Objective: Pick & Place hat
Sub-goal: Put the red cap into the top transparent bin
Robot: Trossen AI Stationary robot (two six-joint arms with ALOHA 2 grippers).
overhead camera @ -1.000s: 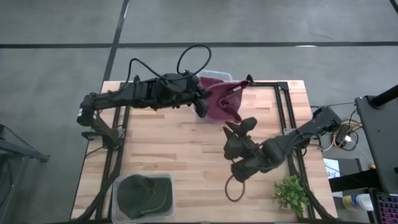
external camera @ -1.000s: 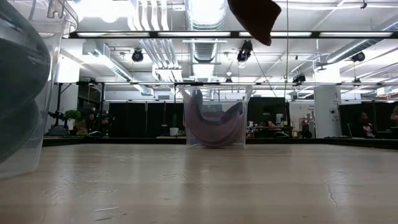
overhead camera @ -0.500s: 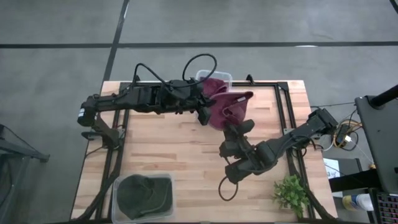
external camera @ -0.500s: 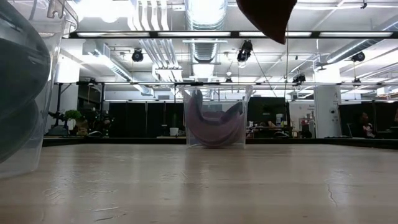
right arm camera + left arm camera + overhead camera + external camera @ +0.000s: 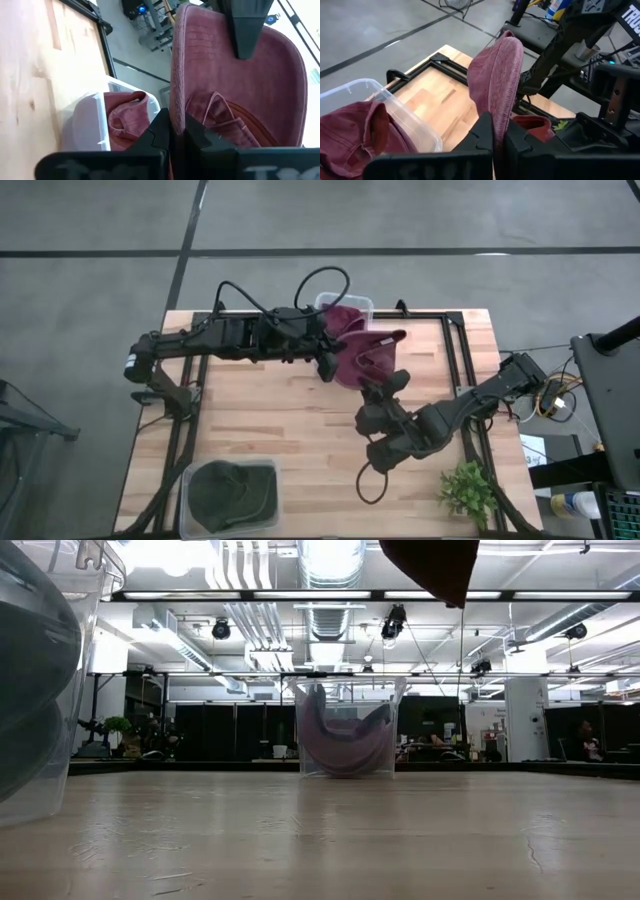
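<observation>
Maroon hat point(image 5: 365, 356): up in the air above the far middle of the wooden table point(image 5: 280, 430), just beside the clear bin point(image 5: 352, 304) at the far edge, and pinched from two sides at once!

Left gripper point(image 5: 328, 363): reaching in from the left at the hat's near-left edge; in its own wrist view both dark fingers point(image 5: 481, 131) are squeezed tight on a fold of the hat point(image 5: 495, 75), and the cloth rises straight up out of the pinch.

Right gripper point(image 5: 388, 383): coming up from the table's near right to the hat's near side; its wrist view shows its fingers point(image 5: 159, 131) clamped on the hat's rim, with the hat's open inside point(image 5: 235, 90) and its strap facing the camera.

Two grips: the left on the hat's left side, the right on its near side, and the left arm's finger shows over the top of the hat in the right wrist view.

Low view: only the hat's lower tip point(image 5: 432, 566) dips in from the top, well above the tabletop.

Clear bin contents: a second maroon hat point(image 5: 340, 316) lies inside; it shows curled against the bin's walls point(image 5: 345, 745) in the low view.

Near-left corner: another clear container point(image 5: 196, 480) holding a dark green hat point(image 5: 230, 494).

Near-right corner: a small green plant point(image 5: 468, 492), well apart from the action.
</observation>
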